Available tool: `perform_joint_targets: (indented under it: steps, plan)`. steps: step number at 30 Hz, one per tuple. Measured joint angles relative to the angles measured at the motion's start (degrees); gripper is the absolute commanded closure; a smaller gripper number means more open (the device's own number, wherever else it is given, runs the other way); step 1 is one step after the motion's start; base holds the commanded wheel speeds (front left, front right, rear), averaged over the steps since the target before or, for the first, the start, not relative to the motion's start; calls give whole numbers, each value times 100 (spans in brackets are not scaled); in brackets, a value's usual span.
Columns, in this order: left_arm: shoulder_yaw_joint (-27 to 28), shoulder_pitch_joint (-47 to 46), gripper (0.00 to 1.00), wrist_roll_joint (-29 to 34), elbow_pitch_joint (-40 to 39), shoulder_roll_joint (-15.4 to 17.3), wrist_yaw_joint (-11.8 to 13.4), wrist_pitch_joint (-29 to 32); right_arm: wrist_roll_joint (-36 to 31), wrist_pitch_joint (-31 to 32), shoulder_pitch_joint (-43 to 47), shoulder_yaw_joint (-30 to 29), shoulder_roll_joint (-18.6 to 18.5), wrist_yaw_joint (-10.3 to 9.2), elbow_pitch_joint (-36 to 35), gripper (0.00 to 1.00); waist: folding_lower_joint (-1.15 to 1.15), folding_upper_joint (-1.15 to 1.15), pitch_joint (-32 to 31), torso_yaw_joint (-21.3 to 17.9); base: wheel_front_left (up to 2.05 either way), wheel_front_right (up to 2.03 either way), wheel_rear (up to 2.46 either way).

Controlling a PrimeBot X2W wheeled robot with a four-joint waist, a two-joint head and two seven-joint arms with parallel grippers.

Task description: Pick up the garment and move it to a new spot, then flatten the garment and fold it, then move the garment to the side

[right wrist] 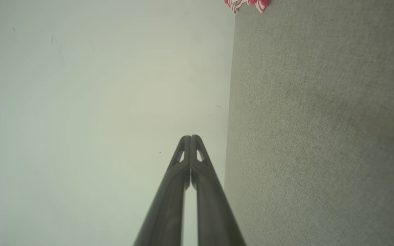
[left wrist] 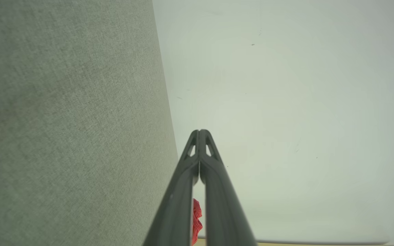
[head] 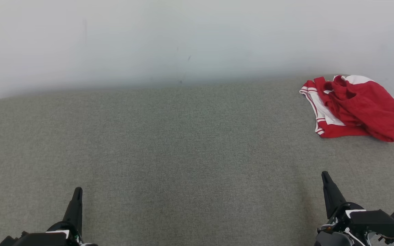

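well, the left gripper (head: 77,194) sat at the near left of the grey fabric surface (head: 183,136), its two dark fingers pressed together with nothing between them. past the wide bare middle, the right gripper (head: 326,179) sat at the near right, fingers likewise closed together and empty. the garment (head: 354,106) lay at the far right corner, well apart from both, bunched in a loose heap near the pale wall (head: 183,41): red cloth with white panels and red-and-white striped trim along its left edge. it looked light, soft and limp, so it would likely sag and drape when lifted rather than keep any shape, and a pinch on one layer could leave the rest trailing. the striped band at its left looked the firmest place to grip, an edge lying flat; the crumpled red mound to its right offered folds easier to pinch but harder to sort out afterwards. it lay loose on the surface, held in nothing
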Motion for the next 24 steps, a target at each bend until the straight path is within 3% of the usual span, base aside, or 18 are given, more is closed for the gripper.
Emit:
perform_joint_targets:
  steps: [24]
  plan:
    - [1, 0, 100, 0, 0, 1, 0, 0, 0, 0, 0, 0, 0, 0, 0, 100, 0, 0, 0, 0, 0, 0, 0]
